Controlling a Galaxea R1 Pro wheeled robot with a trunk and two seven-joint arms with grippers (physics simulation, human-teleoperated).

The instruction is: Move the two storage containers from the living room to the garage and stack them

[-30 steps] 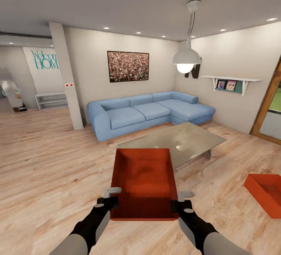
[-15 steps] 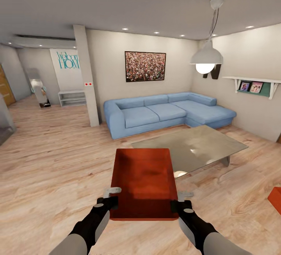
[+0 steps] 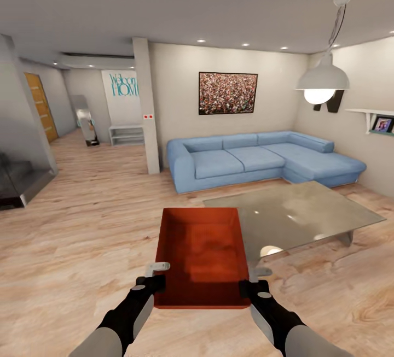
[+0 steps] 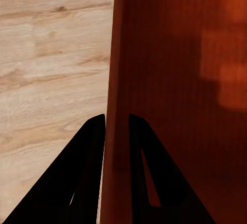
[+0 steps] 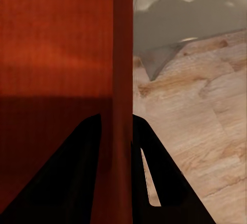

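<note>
**One container carried between both tools in the living room**

The left tool (image 3: 156,274) is clamped on the left wall of the storage container (image 3: 201,253), close to its near corner. In the left wrist view the two dark fingers (image 4: 87,172) sit one on each side of the thin red-orange wall (image 4: 117,80), closed tight on it. The right tool (image 3: 253,279) grips the opposite wall the same way; the right wrist view shows its fingers (image 5: 154,172) pinching that wall (image 5: 122,54), one inside the bin and one outside.

The container is held level in front of the robot, above the light wood-plank flooring (image 3: 82,226), with its open top upward. Its inside looks empty: only the shaded red-orange bottom shows.

Both arms are cut off by the lower edge of the head view. The far fingertips are hidden behind the walls they hold.

Beyond the bin stands a glass coffee worktop (image 3: 306,215), its near left edge hidden behind the container's right side. Behind that is a blue sectional sofa (image 3: 257,157) against a beige wall with a framed picture (image 3: 227,93). A white pendant lamp (image 3: 323,79) hangs at the right. At the far left a wooden door (image 3: 40,106) is partly hidden by a grey wall
</note>
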